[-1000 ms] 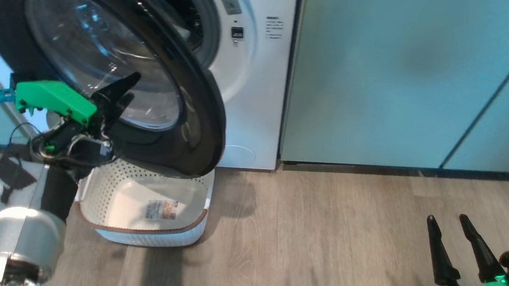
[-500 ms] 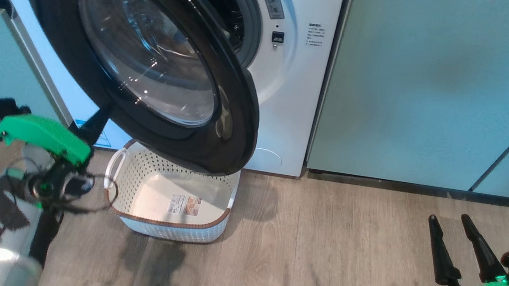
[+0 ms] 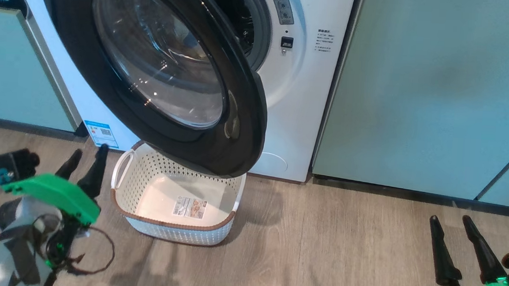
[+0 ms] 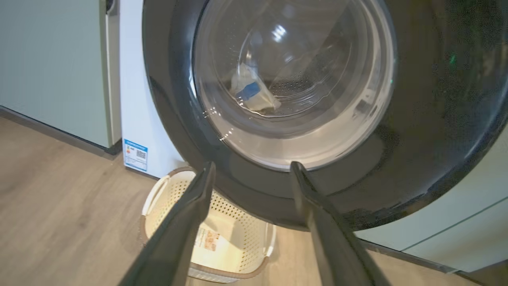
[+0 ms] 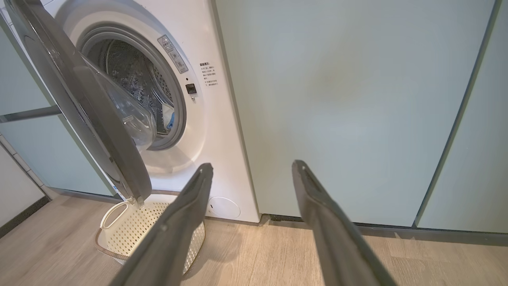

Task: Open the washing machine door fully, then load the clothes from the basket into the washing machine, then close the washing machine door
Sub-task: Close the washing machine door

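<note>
The washing machine (image 3: 301,101) has its door (image 3: 242,129) standing part-way open, the black rim hanging over the basket (image 3: 174,223). The basket sits on the floor with only a label inside. Through the door glass, clothes (image 4: 254,95) with a blue patch lie in the drum; they also show past the door's edge as clothes (image 5: 168,117). My left gripper (image 3: 88,154) is low, just left of the basket, open and holding nothing; it appears again as the left gripper (image 4: 253,167), aimed at the door's lower rim. My right gripper (image 3: 449,220) is open and bare at the lower right.
Pale green cabinet doors (image 3: 438,92) stand right of the washer, and another cabinet (image 3: 11,66) stands to its left. Wooden floor (image 3: 341,245) stretches between the basket and my right gripper. A blue sticker (image 3: 100,133) marks the washer's lower corner.
My left gripper moved sideways and a little lower, and its jaws spread wider. The camera turned, shifting the whole picture. The right gripper stayed put.
</note>
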{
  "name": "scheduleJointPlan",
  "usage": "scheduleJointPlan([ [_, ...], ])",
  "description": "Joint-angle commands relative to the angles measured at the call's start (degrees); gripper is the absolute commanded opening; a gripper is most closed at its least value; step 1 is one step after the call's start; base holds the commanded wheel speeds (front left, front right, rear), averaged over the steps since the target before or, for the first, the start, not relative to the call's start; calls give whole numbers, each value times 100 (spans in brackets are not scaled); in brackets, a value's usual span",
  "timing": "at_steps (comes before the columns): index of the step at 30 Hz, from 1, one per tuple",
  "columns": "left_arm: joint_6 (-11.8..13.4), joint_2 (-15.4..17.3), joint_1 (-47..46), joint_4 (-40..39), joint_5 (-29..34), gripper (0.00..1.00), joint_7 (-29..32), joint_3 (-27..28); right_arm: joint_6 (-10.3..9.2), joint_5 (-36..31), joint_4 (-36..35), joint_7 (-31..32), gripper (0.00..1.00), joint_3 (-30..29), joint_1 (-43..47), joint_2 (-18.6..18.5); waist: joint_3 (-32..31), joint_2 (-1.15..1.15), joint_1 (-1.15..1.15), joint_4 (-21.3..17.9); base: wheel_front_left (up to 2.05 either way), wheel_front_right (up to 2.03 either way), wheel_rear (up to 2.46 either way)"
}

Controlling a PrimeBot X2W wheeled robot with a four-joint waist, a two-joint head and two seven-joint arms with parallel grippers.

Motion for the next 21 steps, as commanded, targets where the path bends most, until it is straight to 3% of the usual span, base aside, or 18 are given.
scheduleJointPlan([
  [1, -7, 283, -215, -42, 100, 100, -123, 233, 1, -21, -192, -38, 100, 49, -71, -56, -4, 0, 0, 3, 0, 0, 0],
  [6, -7, 206, -110, 102, 829, 100, -254, 531, 1, -28, -199, -38, 100, 30, -61, -59, 1, 0, 0, 18, 0, 0, 0],
  [12, -8, -380, 496, -425, 2242, 100, -258, 1582, 1, -35, -209, -38, 100, -8, -36, -33, 3, 0, 0, 21, 0, 0, 0],
  [16, -8, -750, 884, -753, 2912, 100, -259, 1979, 1, -38, -212, -38, 100, -24, -9, -16, -2, 0, 0, 13, 0, 0, 0],
  [21, -8, -958, 1141, -1002, 3370, 100, -259, 2181, 1, -44, -214, -38, 100, -45, 14, 4, -13, 0, 0, 4, 0, 0, 0],
])
